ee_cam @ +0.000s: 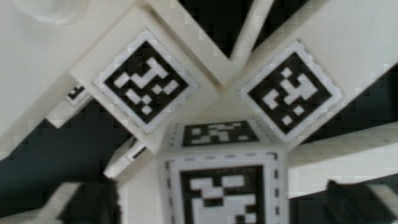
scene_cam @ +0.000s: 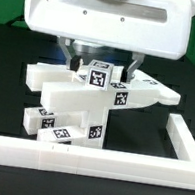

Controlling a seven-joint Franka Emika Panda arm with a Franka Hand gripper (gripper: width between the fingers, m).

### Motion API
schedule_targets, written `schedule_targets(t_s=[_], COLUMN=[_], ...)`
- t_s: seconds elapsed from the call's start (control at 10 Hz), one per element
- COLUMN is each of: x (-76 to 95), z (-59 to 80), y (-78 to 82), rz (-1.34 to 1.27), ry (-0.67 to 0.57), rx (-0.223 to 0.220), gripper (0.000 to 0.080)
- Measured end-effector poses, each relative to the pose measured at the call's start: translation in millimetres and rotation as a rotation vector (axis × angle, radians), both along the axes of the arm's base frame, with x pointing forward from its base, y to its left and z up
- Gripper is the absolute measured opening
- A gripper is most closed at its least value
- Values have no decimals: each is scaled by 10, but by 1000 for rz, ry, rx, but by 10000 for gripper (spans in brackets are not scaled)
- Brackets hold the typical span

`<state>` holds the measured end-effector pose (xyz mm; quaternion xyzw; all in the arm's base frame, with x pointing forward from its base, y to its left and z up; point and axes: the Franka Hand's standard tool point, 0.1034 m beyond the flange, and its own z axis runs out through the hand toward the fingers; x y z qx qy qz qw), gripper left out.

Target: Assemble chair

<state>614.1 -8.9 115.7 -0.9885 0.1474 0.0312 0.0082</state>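
The chair (scene_cam: 85, 102) is a partly joined cluster of glossy white blocky pieces with black-and-white tags, standing in the middle of the black table. My gripper (scene_cam: 103, 66) hangs straight above it, its dark fingers (scene_cam: 72, 53) straddling the topmost tagged piece (scene_cam: 97, 76). In the wrist view the gripper (ee_cam: 217, 202) is open. A tagged white cube (ee_cam: 224, 190) lies between the two dark fingertips (ee_cam: 80, 200) with a gap on each side. Beyond it are the X-braced panel (ee_cam: 217, 75) and two tilted tags.
The long white L-shaped rail (scene_cam: 86, 162) runs along the front of the table and turns back up the exterior view's right side (scene_cam: 183, 142). The arm's large white housing (scene_cam: 108, 16) fills the top of the exterior view.
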Motion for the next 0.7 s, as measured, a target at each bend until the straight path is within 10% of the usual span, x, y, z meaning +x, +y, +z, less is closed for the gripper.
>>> schedule_targets(t_s=[0.7], x=[12], z=[0], y=[-71], rz=[-286], ry=[-8], rx=[17], gripper=[288])
